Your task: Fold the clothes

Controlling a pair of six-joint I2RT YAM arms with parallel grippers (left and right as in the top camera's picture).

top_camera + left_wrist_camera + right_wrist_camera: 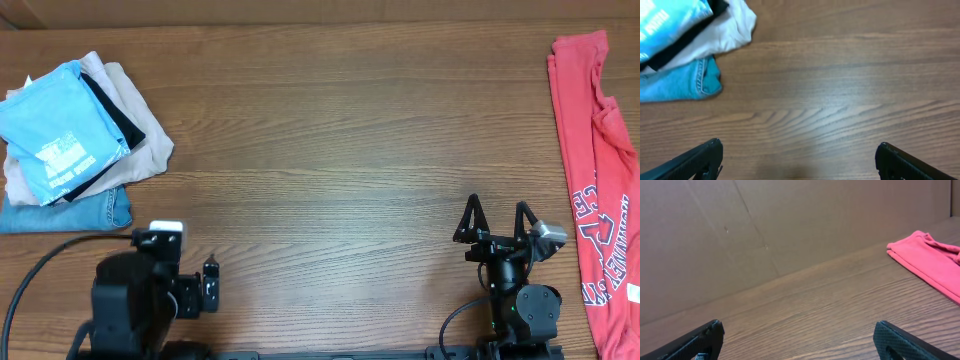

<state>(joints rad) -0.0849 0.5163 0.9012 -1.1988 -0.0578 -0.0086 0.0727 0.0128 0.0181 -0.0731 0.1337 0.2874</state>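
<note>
Robotics lab bench: a black left arm (130, 300) and a black right arm (515, 295) are mounted at the near edge of a wide wood-grain table (330, 150). A black cable (70, 246) loops away from the left arm's base. Plain brown cardboard panels (790, 225) wall off the far side, with no room furnishings in sight beyond them. Clothes lie on the tabletop: a folded stack (120, 150) topped by a light blue T-shirt (50, 130) at far left, and a coral-red T-shirt (600, 170) spread along the right edge.

Wood-grain table (320, 120) w/ brown board wall (790, 220) behind
</note>
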